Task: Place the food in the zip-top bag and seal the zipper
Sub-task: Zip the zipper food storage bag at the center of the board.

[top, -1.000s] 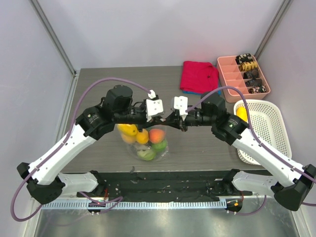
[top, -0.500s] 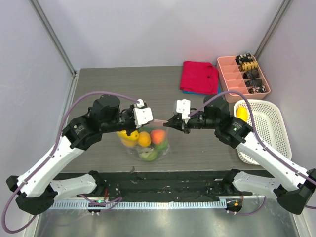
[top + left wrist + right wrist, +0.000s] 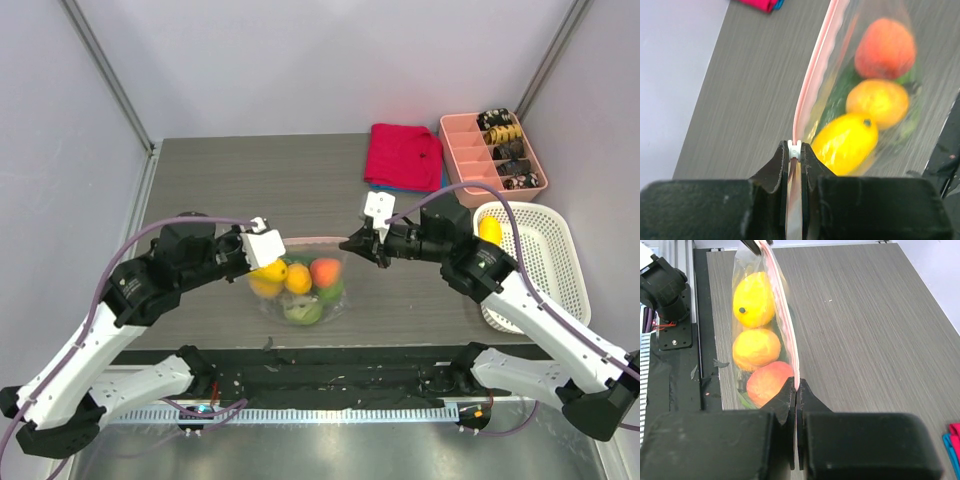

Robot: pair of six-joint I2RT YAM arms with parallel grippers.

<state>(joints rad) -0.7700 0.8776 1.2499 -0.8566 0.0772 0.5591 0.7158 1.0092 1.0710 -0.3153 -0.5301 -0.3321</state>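
The clear zip-top bag [image 3: 300, 290] hangs between my two grippers over the table's front middle. Inside it are the food pieces: a yellow lemon [image 3: 845, 144], an orange [image 3: 877, 100], a red-orange fruit [image 3: 886, 48] and green pieces [image 3: 300, 312]. My left gripper [image 3: 278, 256] is shut on the white slider [image 3: 795, 148] at the left end of the pink zipper [image 3: 812, 75]. My right gripper [image 3: 346, 243] is shut on the zipper's right end [image 3: 796, 382]. The pink zipper [image 3: 782, 315] runs taut and looks pressed together between them.
A folded red cloth [image 3: 403, 155] lies at the back. A pink compartment tray [image 3: 492, 150] with small items stands at the back right. A white basket [image 3: 530, 265] holding a yellow item [image 3: 489, 230] sits at the right edge.
My left gripper has slid left along the zipper, away from the right gripper, which has barely moved. The gap between the two grippers has widened and the bag mouth is stretched straight.
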